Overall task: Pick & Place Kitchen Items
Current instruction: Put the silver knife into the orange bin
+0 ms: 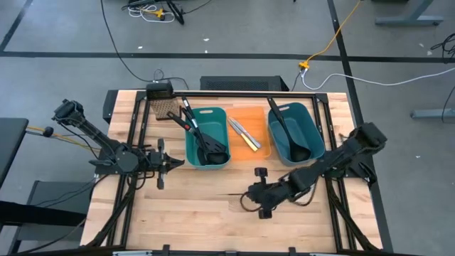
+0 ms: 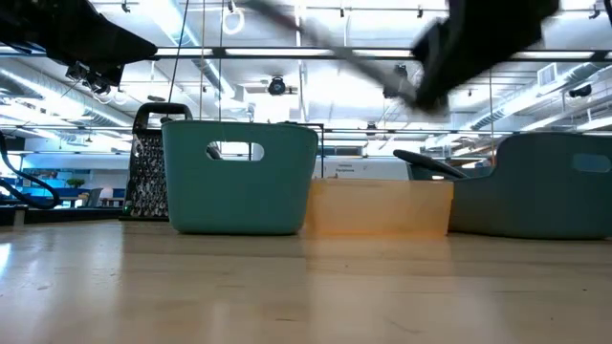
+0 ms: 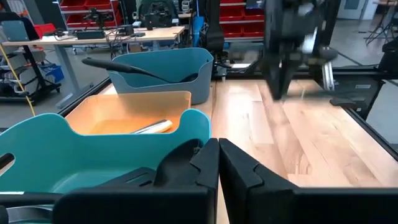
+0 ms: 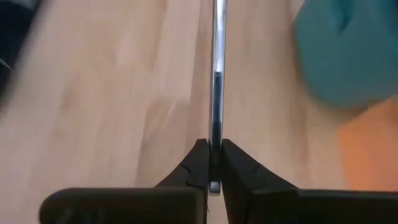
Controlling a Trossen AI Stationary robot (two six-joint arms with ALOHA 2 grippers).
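Over the pale wooden bench [image 1: 199,206] we see the right gripper [image 4: 214,163], fingers clamped on a slim silver table knife [image 4: 217,68]; left gripper [image 3: 217,163] fingers pressed together, empty, beside a teal bin [image 3: 93,155].

A grey concrete floor [image 1: 234,35] surrounded the wooden desk [image 1: 206,213], crossed by black cables [image 1: 117,53] and a yellow cord [image 1: 334,39]. Beyond it, fluorescent ceiling lights [image 2: 335,96] lit an open workshop with workbenches [image 3: 118,34] and red storage bins [image 3: 68,9].

You're looking at two dark, jointed arms, left gripper [image 1: 173,163] and right gripper [image 1: 250,192] both black, with wedge-shaped matte fingers.
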